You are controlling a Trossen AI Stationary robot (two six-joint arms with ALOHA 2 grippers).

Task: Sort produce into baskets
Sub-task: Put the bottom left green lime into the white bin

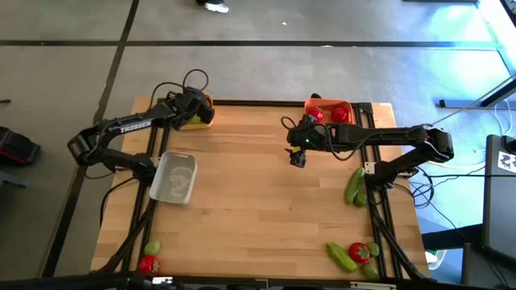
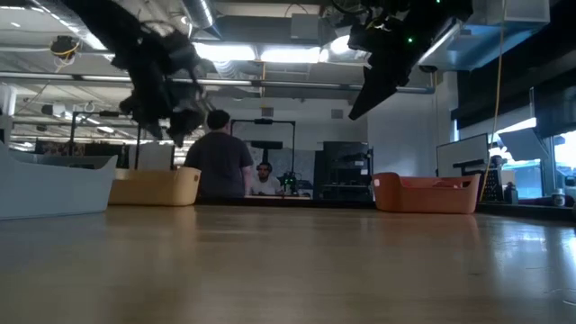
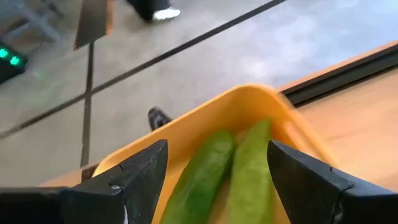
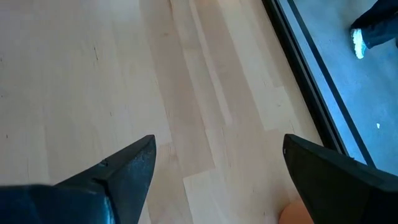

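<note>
We are holding our left gripper (image 3: 214,180) above the yellow basket (image 3: 249,106) at the table's far left corner, its fingers spread wide and gripping nothing, with two green cucumbers (image 3: 227,174) lying side by side in the basket below. Our right gripper (image 1: 297,156) is hovering over bare wood just in front of the orange basket (image 1: 343,105) holding red tomatoes (image 1: 339,114), its fingers wide apart and empty. The whitish tray (image 1: 174,177) is sitting at the left, while more cucumbers (image 1: 354,186) and tomatoes (image 1: 359,253) are lying along the right and near edges.
</note>
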